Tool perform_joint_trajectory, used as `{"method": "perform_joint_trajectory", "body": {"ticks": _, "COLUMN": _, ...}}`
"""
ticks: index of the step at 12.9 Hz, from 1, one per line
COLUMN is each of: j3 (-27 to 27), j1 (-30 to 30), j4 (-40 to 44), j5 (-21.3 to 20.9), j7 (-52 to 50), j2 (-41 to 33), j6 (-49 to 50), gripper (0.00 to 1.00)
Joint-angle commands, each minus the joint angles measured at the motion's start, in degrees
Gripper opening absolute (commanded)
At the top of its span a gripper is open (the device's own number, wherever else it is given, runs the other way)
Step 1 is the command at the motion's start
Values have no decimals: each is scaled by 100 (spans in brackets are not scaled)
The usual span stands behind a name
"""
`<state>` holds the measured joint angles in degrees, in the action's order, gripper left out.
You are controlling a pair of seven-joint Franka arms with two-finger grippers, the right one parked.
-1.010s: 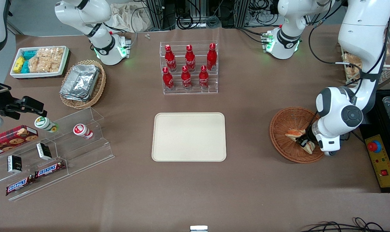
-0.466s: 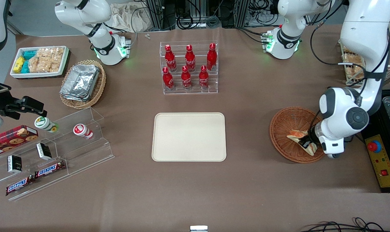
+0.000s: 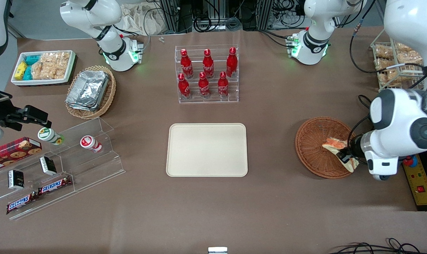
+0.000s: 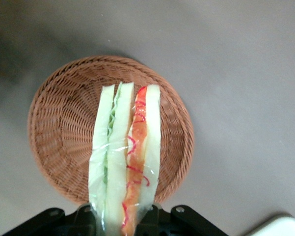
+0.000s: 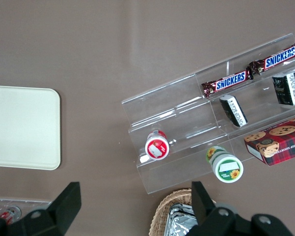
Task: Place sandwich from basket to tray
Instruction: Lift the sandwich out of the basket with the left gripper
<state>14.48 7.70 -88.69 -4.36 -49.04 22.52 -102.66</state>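
One sandwich [image 4: 125, 157] in play, pinched edge-on in the gripper [image 3: 344, 155], jaws closed on one end of the plastic-wrapped wedge so the filling layers face the wrist camera. It hangs clear above the basket [image 3: 314, 150], over its middle; the basket beneath looks empty. Judgement: the end-on hold leaves the free end able to land flat.

Tray [image 3: 207, 149] bare, mid-table, well apart from the basket toward the parked arm's end. Nothing but tablecloth lies between them. Bottle rack [image 3: 207, 74] stands farther from the front camera than the tray, off the direct line. Red stop-button box [image 3: 417, 176] sits just beside the wrist at the table edge; judged no obstacle to a carry toward the tray.
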Motion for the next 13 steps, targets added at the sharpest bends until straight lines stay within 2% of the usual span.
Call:
{"method": "perform_joint_trajectory", "body": {"ticks": 1, "j3": 404, "j1": -14, "j4": 1070, "j5": 23, "j7": 175, "j2": 68, "j6": 1044, "gripper": 0}}
{"method": "perform_joint_trajectory", "body": {"ticks": 4, "j3": 1064, "j1": -92, "j4": 1292, "j5": 6, "j7": 752, "j2": 208, "j6": 1082, "gripper": 0}}
{"method": "perform_joint_trajectory", "body": {"ticks": 7, "j3": 1153, "j1": -758, "j4": 1310, "j5": -12, "j7": 976, "j2": 515, "j6": 985, "gripper": 0}}
{"method": "perform_joint_trajectory", "body": {"ticks": 10, "j3": 1153, "j1": -1234, "j4": 1284, "j5": -29, "j7": 1011, "j2": 1103, "j6": 92, "gripper": 0}}
{"method": "perform_joint_trajectory", "body": {"ticks": 13, "j3": 1127, "j1": -1832, "j4": 1240, "j5": -424, "j7": 845, "j2": 1850, "j6": -1033, "gripper": 0}}
